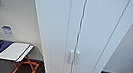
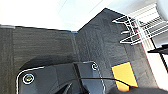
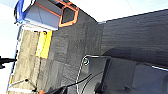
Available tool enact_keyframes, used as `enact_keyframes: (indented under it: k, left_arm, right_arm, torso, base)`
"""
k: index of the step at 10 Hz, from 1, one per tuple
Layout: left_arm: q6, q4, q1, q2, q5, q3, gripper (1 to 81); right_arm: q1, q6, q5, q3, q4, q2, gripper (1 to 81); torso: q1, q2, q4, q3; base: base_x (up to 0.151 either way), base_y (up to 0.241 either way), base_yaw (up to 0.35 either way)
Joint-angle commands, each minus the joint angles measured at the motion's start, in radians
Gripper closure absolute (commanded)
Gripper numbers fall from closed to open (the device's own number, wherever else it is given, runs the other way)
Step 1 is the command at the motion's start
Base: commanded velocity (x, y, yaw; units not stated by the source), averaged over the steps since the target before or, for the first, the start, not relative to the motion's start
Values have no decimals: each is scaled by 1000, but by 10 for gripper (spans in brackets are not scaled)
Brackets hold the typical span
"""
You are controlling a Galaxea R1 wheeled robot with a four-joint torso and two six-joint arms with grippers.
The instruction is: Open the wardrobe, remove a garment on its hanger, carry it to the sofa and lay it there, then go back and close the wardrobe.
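The wardrobe stands directly in front of the robot, tall and white, and both its doors are shut, with only a thin dark seam between them. The two small vertical handles sit side by side at this seam, low in the head view.

Around the foot of the wardrobe lies a dark grey carpet floor, which meets the white wall on both sides. To the left of the wardrobe, near the wall, stands a blue and white object with a flat pale top, and just beside it on the floor is an orange frame. On the wall above them are two small signs.

In the left wrist view a white wire rack stands at the edge of the carpet, and a yellow patch lies on the floor nearer to the arm. The right wrist view shows the same carpet and a yellow strip beside a paler floor.

I cannot tell if the left claw or the right claw is spread or pressed together, because the dark plate of each arm hides the fingers.
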Motion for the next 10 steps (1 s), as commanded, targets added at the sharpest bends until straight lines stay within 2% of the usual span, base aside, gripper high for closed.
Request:
enact_keyframes:
  k: [1, 4, 6, 10]
  left_arm:
    - [6, 5, -119, -85, 75, 80, 10]
    - [17, 7, -191, -138, 75, 160, 10]
    - [18, 5, -254, -162, 74, 189, 10]
    - [17, 4, -386, -177, 72, 214, 10]
  right_arm:
    - [171, 13, -40, 161, 15, -126, 10]
    - [243, 16, -40, 224, 14, -157, 10]
    - [299, 44, -48, 237, 14, -168, 10]
    - [421, 44, -48, 268, 14, -179, 10]
  torso:
    - [0, 0, 0, 0]
    - [0, 1, 0, -1]
    - [0, 1, 0, -1]
    - [1, 1, 0, -2]
  base:
    - [0, 0, 0]
    - [0, 0, 0]
    - [0, 0, 0]
    - [0, 0, 0]
